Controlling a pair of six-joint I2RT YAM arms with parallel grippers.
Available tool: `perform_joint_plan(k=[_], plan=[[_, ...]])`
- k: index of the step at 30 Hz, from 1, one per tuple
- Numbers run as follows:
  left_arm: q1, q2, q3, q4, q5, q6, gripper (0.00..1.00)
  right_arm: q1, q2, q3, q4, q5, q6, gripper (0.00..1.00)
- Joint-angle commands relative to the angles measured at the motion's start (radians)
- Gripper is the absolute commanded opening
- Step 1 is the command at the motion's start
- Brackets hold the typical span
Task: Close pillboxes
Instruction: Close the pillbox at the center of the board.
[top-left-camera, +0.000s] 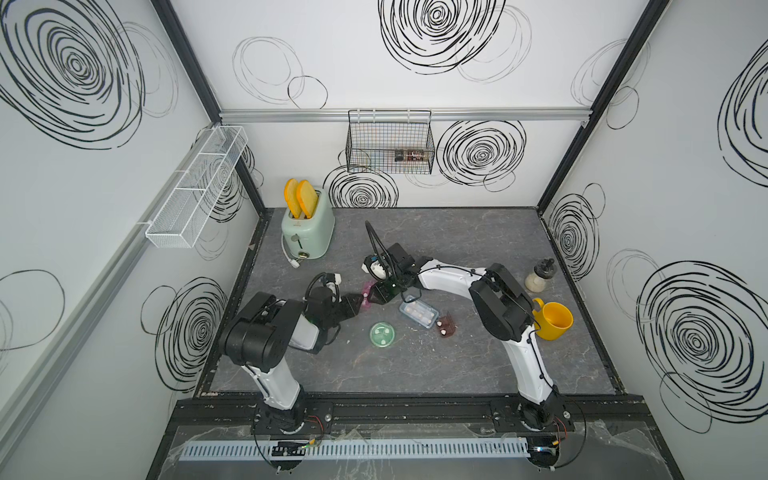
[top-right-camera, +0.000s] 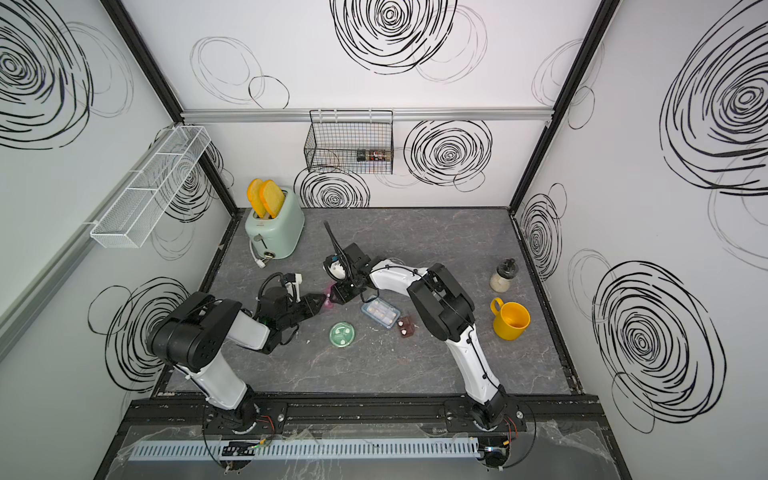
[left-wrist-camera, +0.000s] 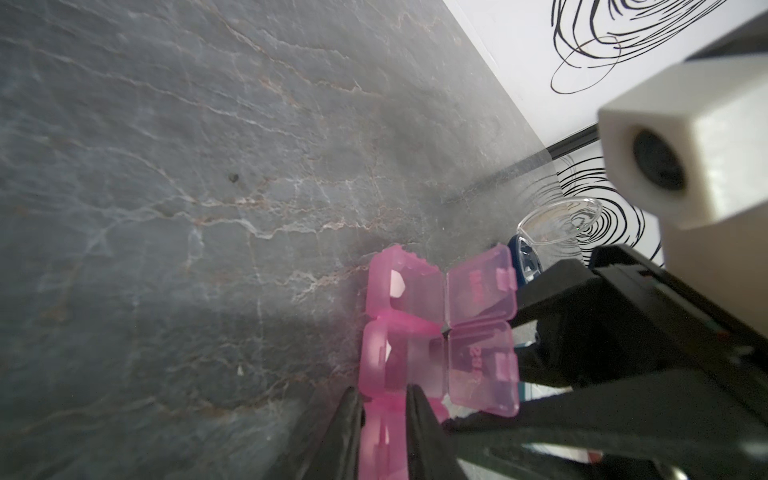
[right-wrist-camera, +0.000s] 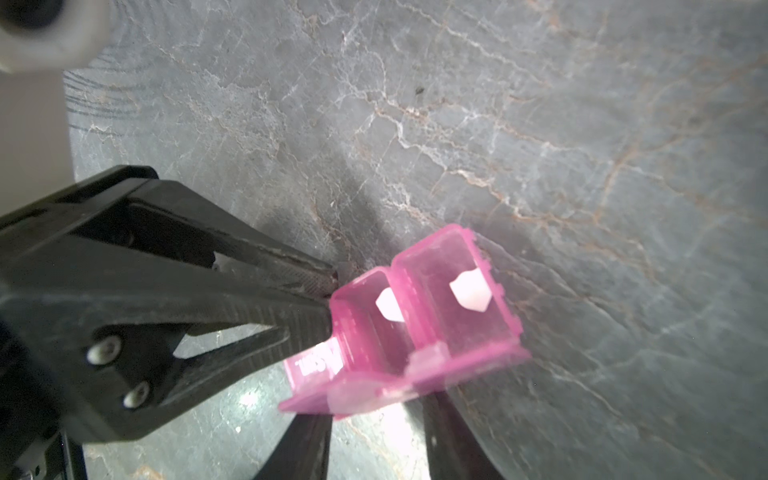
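The pink pillbox (top-left-camera: 367, 289) (left-wrist-camera: 415, 299) lies mid-table between both arms. Two of its compartments stand open, each with a white pill (right-wrist-camera: 469, 293). My left gripper (left-wrist-camera: 384, 399) (top-left-camera: 360, 301) is part open at the box's near end. My right gripper (right-wrist-camera: 380, 415) (top-left-camera: 377, 293) is open, its fingers against the backs of the raised lids (left-wrist-camera: 482, 291). The green round pillbox (top-left-camera: 382, 334), the blue-grey rectangular one (top-left-camera: 418, 312) and the small brown one (top-left-camera: 445, 326) lie to the right. The dark round pillbox (left-wrist-camera: 527, 257) has its clear lid (left-wrist-camera: 557, 220) up.
A mint-green toaster (top-left-camera: 307, 232) with toast stands at the back left. A yellow mug (top-left-camera: 552, 320) and a small bottle (top-left-camera: 540, 274) are at the right. A black wire basket (top-left-camera: 390, 141) and a white mesh shelf (top-left-camera: 195, 187) hang on the walls.
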Motion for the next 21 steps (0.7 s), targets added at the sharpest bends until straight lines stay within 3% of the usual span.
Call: perform_joint_plan(k=[1, 8, 14, 21], plan=[[-0.025, 0.049, -0.040, -0.066, 0.006, -0.016, 0.22, -0.001, 0.035, 0.021, -0.031, -0.004, 0.002, 0.40], [-0.039, 0.054, -0.070, -0.022, -0.001, -0.051, 0.20, 0.000, 0.034, 0.020, -0.038, -0.004, 0.002, 0.40], [-0.062, 0.009, -0.089, -0.014, -0.018, -0.082, 0.29, -0.003, 0.002, 0.006, -0.072, 0.005, 0.019, 0.46], [-0.072, 0.022, -0.087, 0.001, -0.025, -0.093, 0.31, -0.003, 0.013, 0.006, -0.087, -0.001, 0.036, 0.50]])
